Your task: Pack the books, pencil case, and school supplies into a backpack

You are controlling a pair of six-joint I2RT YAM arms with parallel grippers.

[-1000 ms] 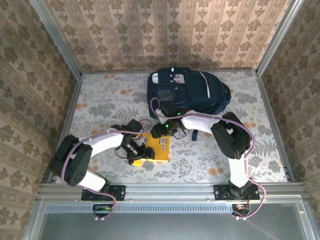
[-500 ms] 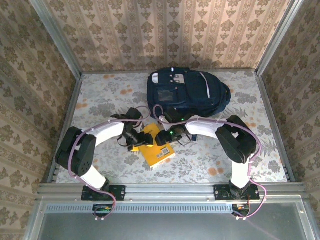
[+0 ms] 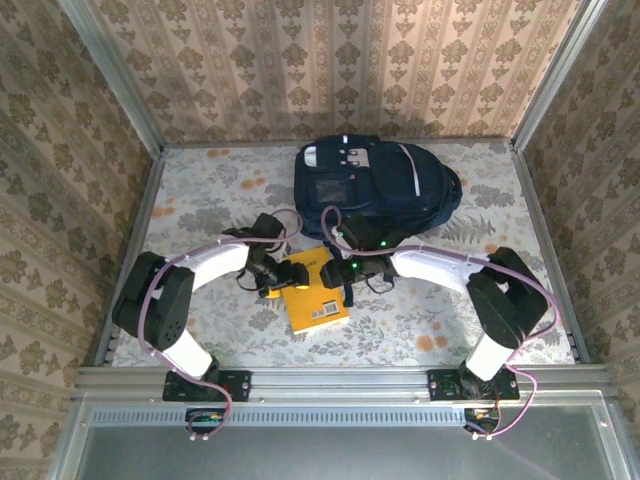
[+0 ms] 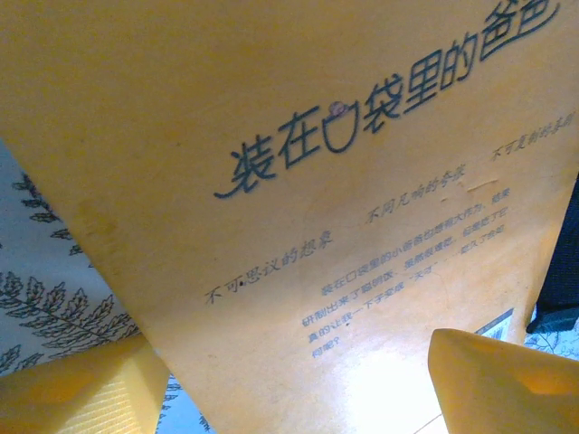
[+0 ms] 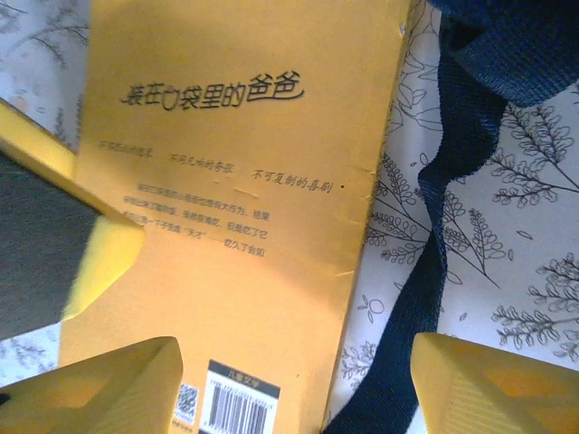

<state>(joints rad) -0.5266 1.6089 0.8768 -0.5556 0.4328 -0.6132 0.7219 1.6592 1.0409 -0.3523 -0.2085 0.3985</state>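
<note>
Looking down from above, we see a table spread with a pale grey floral cloth point(image 3: 200, 215), and at its far side lies the large navy blue fabric backpack point(image 3: 390, 180) with its white stripe and grey front patch. Both arms bend inward towards the middle. The left arm point(image 3: 200, 268) has its elbow out at the table's left edge and its white forearm reaching right. The right arm point(image 3: 445, 265) has its elbow out to the right and its forearm stretched left along the backpack's near side. Between their wrists the thin plain yellow book point(image 3: 315, 300) rests on the cloth just in front of the backpack, turned askew, back cover up; we cannot tell whether it lies quite flat. The left gripper point(image 4: 289, 348) hangs at the book's left edge with its jaws spread wide, one yellow finger point(image 5: 104, 258) overlapping that edge, nothing pinched. The right gripper point(image 5: 297, 348) hovers over the book's right edge, also released, straddling that edge and a dark blue woven strap point(image 5: 434, 235) beside it. A small barcode label point(image 5: 240, 402) sits near the book's corner.
</note>
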